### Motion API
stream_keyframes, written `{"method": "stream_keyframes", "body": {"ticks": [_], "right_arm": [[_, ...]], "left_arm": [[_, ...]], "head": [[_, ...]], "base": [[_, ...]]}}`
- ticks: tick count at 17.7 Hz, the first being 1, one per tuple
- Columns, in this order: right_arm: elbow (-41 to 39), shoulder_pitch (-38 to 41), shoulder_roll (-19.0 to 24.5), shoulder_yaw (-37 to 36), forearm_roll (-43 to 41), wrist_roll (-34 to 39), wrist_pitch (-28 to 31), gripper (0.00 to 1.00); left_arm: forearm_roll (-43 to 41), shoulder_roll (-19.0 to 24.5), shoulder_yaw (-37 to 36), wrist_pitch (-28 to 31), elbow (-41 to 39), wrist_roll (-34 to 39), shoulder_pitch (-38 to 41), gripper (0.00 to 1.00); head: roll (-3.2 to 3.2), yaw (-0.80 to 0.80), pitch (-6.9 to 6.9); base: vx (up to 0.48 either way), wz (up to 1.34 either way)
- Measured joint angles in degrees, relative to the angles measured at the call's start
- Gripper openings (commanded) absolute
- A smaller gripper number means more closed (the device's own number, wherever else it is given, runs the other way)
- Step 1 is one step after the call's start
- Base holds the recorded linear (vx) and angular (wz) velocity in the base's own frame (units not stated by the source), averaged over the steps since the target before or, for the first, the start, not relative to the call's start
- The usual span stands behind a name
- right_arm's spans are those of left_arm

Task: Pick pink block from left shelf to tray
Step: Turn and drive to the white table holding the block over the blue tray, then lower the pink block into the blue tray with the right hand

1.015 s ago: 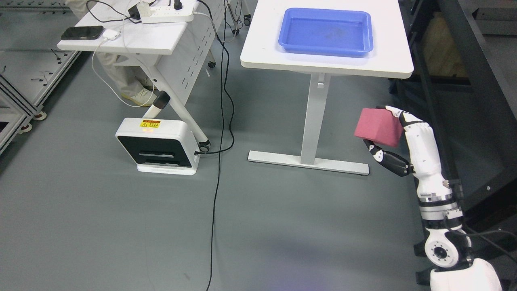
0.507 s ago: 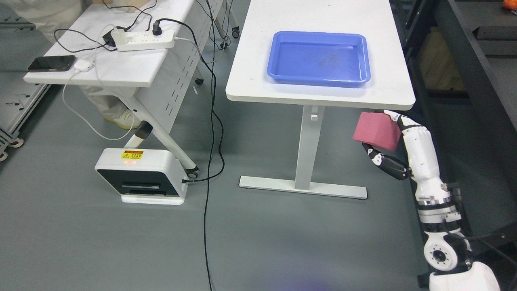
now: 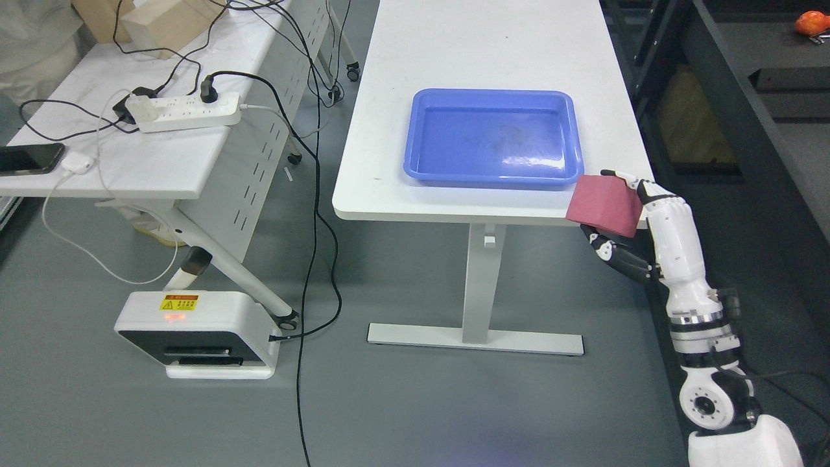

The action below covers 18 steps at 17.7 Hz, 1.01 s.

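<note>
The whole view has shifted — the robot has rolled closer, so the blue tray (image 3: 491,139) now lies just at ten o'clock of the pink block (image 3: 604,205). The right hand (image 3: 639,227) still clasps it at the table (image 3: 415,207) edge — lift-over comes next.

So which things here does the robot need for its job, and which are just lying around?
For the job:
pink block, held in the right hand
blue tray
white table under the tray

Just lying about:
power strip
phone
black cables
white box on the floor
orange thing on the dark shelf
</note>
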Motion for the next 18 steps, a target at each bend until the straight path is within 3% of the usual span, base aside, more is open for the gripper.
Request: {"method": "stream_keyframes", "body": {"ticks": [18], "right_arm": [[-0.01,-0.17,0.09,0.17,0.03,-0.14,-0.24,0.04]], "left_arm": [[0.00,0.00,0.00,0.00,0.00,0.00,0.00,1.00]], "head": [[0.00,0.00,0.00]], "base": [[0.216,0.02]]}}
